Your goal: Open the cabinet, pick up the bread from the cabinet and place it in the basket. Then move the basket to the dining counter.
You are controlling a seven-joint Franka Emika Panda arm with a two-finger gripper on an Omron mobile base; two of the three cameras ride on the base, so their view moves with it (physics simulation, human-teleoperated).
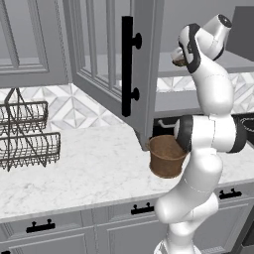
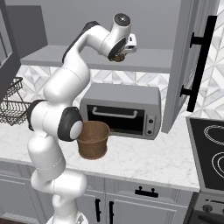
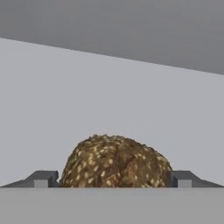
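Hand (image 3: 112,181) released, its fingertips (image 3: 42,178) flanking the bread (image 3: 114,162) on the cabinet (image 1: 106,59) shelf. Centre the bread between them, then clench gently.

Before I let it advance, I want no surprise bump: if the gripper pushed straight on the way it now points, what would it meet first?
The bread. It sits between the open gripper's fingertips on the cabinet shelf; beyond it, probably the cabinet's back wall, though depth is unclear.
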